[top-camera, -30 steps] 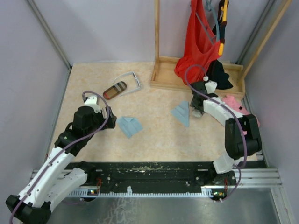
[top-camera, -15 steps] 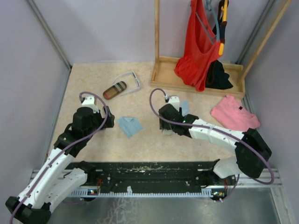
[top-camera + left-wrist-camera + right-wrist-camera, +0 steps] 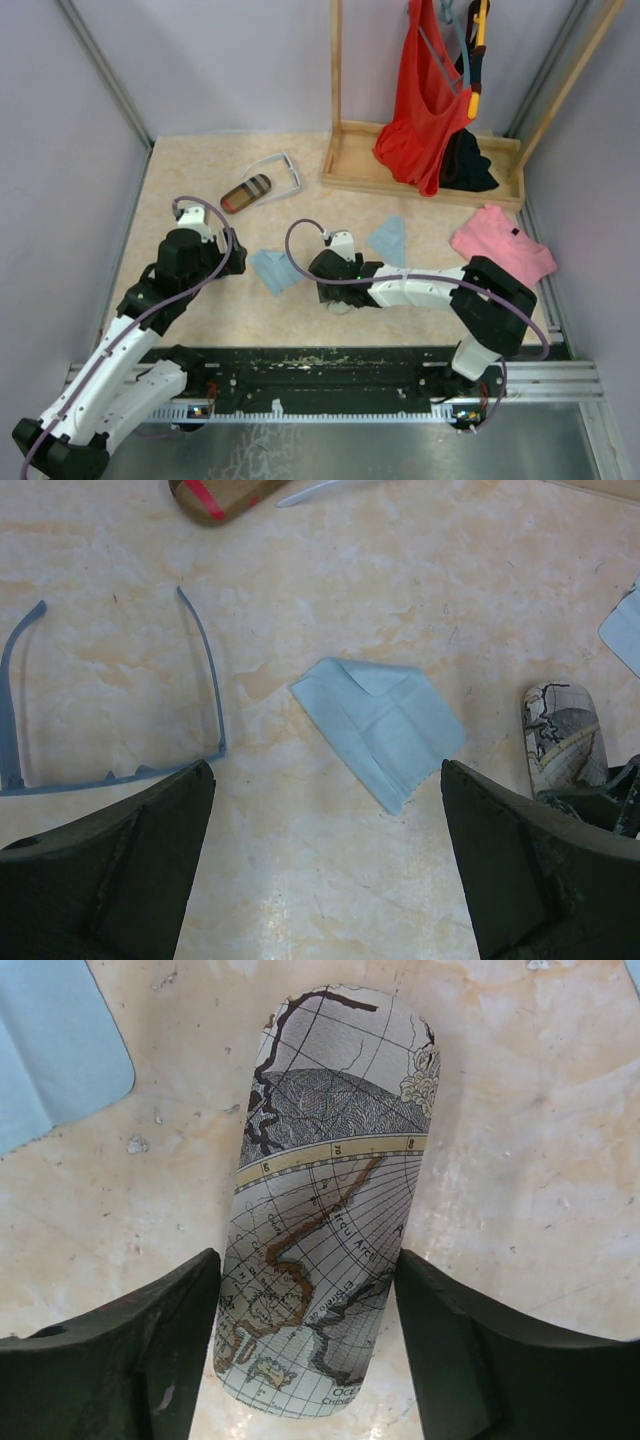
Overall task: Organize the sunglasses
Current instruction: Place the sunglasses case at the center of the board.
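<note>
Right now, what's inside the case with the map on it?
Nothing inside shows. The map case is closed, so whatever it holds is hidden. The right gripper grips its two long sides.

- The glasses (image 3: pixel 110 680) are lying left of a cloth (image 3: pixel 380 725).
- The near case (image 3: pixel 325 1200) is lying right of that cloth.
- The far case (image 3: pixel 246 193) is lying behind them, just beside the other glasses (image 3: pixel 280 175).
- A second cloth (image 3: pixel 388 238) is lying before the rack (image 3: pixel 350 165).
</note>
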`<move>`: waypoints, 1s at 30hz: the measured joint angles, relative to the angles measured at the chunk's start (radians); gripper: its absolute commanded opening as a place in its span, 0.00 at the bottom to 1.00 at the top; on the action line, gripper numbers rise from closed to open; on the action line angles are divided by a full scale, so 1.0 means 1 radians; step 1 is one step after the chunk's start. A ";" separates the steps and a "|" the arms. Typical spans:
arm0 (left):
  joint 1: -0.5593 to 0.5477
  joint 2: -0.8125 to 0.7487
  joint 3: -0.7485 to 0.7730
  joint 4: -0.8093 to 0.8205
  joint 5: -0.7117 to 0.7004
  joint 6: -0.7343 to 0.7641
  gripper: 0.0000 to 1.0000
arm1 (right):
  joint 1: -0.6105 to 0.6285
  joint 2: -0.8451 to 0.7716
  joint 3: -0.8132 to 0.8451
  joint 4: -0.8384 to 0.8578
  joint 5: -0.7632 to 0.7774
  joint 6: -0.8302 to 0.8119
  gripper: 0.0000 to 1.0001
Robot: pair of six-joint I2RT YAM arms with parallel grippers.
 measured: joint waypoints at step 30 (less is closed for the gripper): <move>-0.213 0.200 0.028 0.103 0.161 -0.151 1.00 | -0.420 -0.546 -0.365 0.172 -0.264 -0.040 0.90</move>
